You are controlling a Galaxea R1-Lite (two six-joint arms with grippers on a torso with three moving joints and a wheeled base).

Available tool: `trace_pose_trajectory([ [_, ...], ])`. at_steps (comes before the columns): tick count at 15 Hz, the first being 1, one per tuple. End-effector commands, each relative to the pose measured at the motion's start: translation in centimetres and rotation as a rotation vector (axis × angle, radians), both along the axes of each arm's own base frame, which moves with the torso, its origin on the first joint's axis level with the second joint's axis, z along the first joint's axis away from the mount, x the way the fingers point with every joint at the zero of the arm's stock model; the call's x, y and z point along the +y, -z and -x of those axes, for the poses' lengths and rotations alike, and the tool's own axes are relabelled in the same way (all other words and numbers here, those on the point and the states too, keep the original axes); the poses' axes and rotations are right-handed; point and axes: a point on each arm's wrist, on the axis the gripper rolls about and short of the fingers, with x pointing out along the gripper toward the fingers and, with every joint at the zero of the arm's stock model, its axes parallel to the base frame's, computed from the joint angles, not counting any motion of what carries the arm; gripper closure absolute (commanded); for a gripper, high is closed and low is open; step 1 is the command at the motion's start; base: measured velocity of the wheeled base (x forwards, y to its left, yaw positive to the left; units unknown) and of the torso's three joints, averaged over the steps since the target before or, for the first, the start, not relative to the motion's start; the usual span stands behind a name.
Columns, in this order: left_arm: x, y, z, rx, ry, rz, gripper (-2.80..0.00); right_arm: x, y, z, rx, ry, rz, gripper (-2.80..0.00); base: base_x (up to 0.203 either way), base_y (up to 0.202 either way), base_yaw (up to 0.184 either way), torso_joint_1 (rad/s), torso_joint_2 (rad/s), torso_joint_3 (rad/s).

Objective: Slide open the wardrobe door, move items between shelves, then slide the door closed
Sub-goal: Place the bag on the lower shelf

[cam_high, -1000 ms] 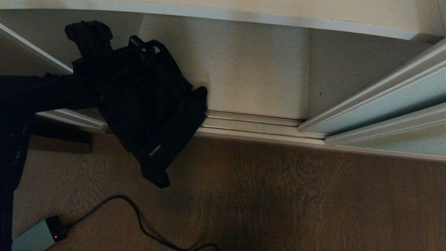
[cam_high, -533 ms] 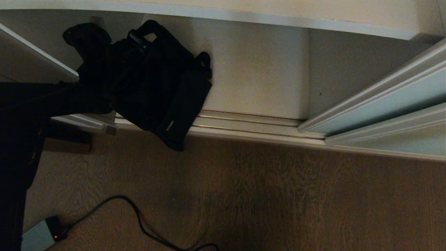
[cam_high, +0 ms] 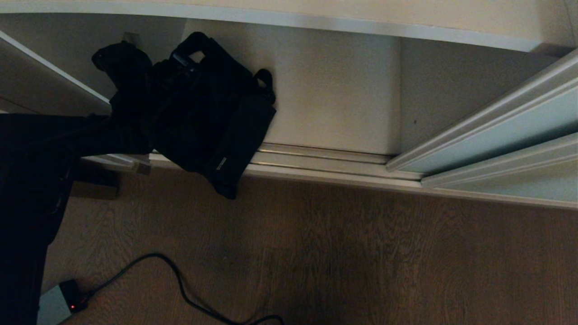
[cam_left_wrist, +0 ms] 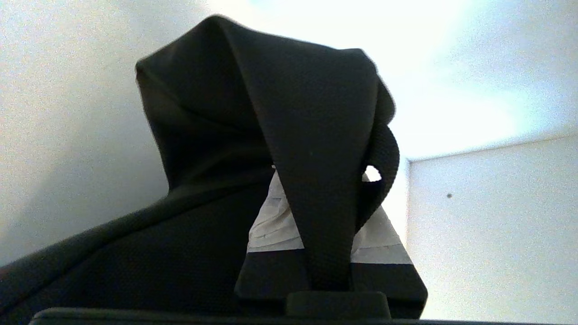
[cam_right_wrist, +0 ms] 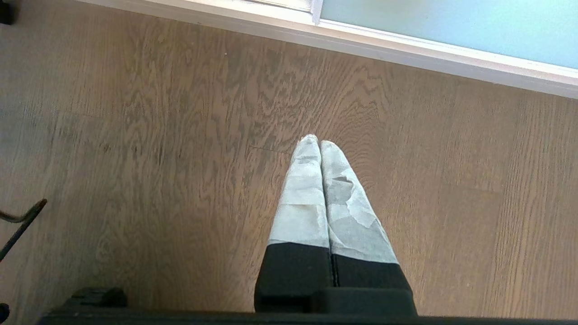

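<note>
**Soft bag held by its strap at the bottom shelf**

The bag (cam_high: 205,113) is seen at the left of the open wardrobe, its upper part over the bottom shelf (cam_high: 334,104) and its lower corner hanging past the door track (cam_high: 325,160) toward the floor (cam_high: 361,253). It is carried by the left pincer (cam_high: 122,63), whose taped fingers (cam_left_wrist: 275,225) are closed narrowly on a strap (cam_left_wrist: 316,158), as shown in the left wrist view. The right pincer (cam_right_wrist: 319,142) is pressed shut, empty, and parked over the floor. The door (cam_high: 496,135) is slid aside to the right.

The bag is judged light, limp and prone to sag and swing; no stiffness can be relied on. The strap or the top loop (cam_high: 196,43) is judged the best hold, since the body would fold. Its long axis is laid slantwise, from the loop at the back of the shelf down to the labelled (cam_high: 221,163) corner nearest the floor.
</note>
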Motion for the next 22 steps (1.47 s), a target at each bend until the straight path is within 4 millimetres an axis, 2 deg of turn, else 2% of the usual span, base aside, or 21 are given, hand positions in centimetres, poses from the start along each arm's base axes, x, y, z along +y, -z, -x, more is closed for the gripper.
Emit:
trace_pose_trajectory([
  [1, 0.0, 0.5, -0.3, 0.009, 0.003, 0.003, 0.0, 0.0, 0.1, 0.0, -0.002, -0.001, 0.0, 0.0, 0.0, 0.0, 0.0, 0.0, 0.0, 0.0],
  [11, 0.0, -1.1, 0.7, -0.157, -0.012, -0.028, 0.0, 0.0, 0.1, 0.0, -0.002, -0.001, 0.0, 0.0, 0.0, 0.0, 0.0, 0.0, 0.0, 0.0],
  [18, 0.0, -1.0, 0.5, -0.157, -0.014, -0.034, 0.0, 0.0, 0.1, 0.0, -0.002, -0.001, 0.0, 0.0, 0.0, 0.0, 0.0, 0.0, 0.0, 0.0],
  [22, 0.0, -1.1, 0.6, -0.157, -0.012, -0.037, 0.0, 0.0, 0.1, 0.0, -0.002, -0.001, 0.0, 0.0, 0.154, 0.0, 0.001, 0.005, 0.0, 0.002],
])
